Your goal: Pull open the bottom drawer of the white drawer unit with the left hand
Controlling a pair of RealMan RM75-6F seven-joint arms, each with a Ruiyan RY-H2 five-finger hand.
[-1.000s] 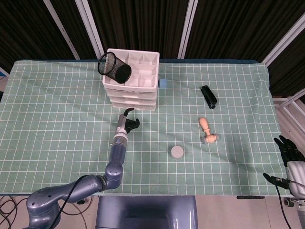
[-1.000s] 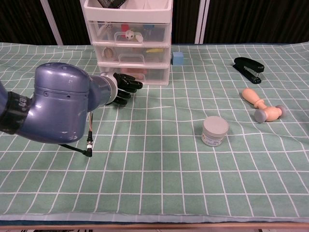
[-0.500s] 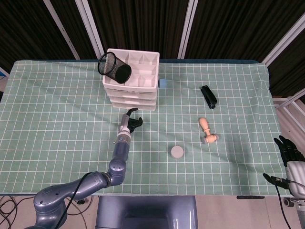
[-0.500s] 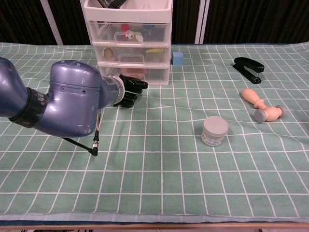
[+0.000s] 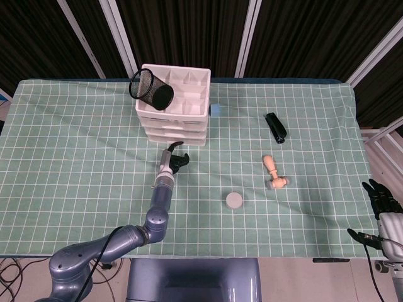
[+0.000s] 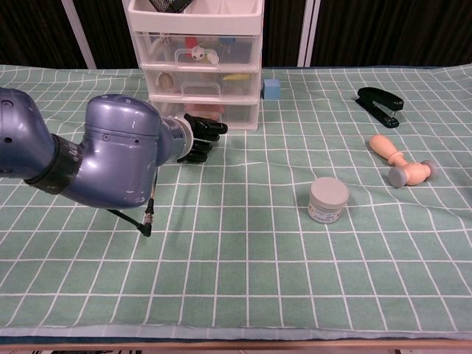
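While near bottom drawer [image 6: 204, 112], left hand [image 6: 200, 138] empty, no labels legible

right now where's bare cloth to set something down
Free: the wide stretch left of the drawer unit, and between the round tin and the near edge. Crowded: in front of the unit, where the left hand hovers, and around the toy hammer.

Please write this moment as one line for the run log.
phase: approach | left hand: open, short of bottom drawer | drawer: closed | right hand: idle at table's right edge
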